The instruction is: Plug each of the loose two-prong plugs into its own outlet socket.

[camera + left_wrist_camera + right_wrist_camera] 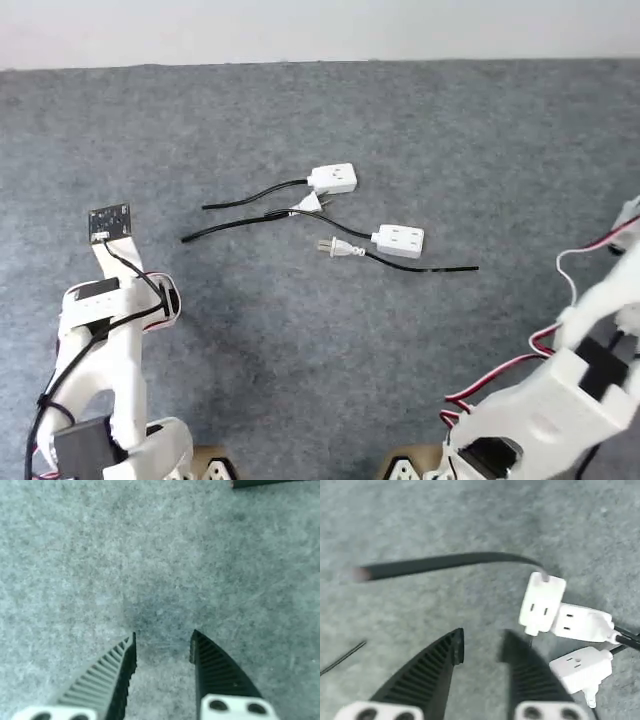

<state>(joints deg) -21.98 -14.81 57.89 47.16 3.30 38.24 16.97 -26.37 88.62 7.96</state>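
Two white outlet sockets lie mid-table, one (333,178) farther back and one (400,238) nearer the right. A two-prong plug (311,204) on a black cord rests just below the back socket, apart from it. A second plug (334,247) lies left of the right socket, prongs pointing left. My left gripper (162,637) is open over bare carpet, with a cord end (250,483) beyond it. My right gripper (482,635) is open and holds nothing. The white sockets (542,602) and a black cord (445,562) lie ahead of it.
Grey carpet (300,360) covers the table, with a pale wall along the back edge. The left arm (105,350) stands at the front left and the right arm (560,400) at the front right, trailing red and white wires.
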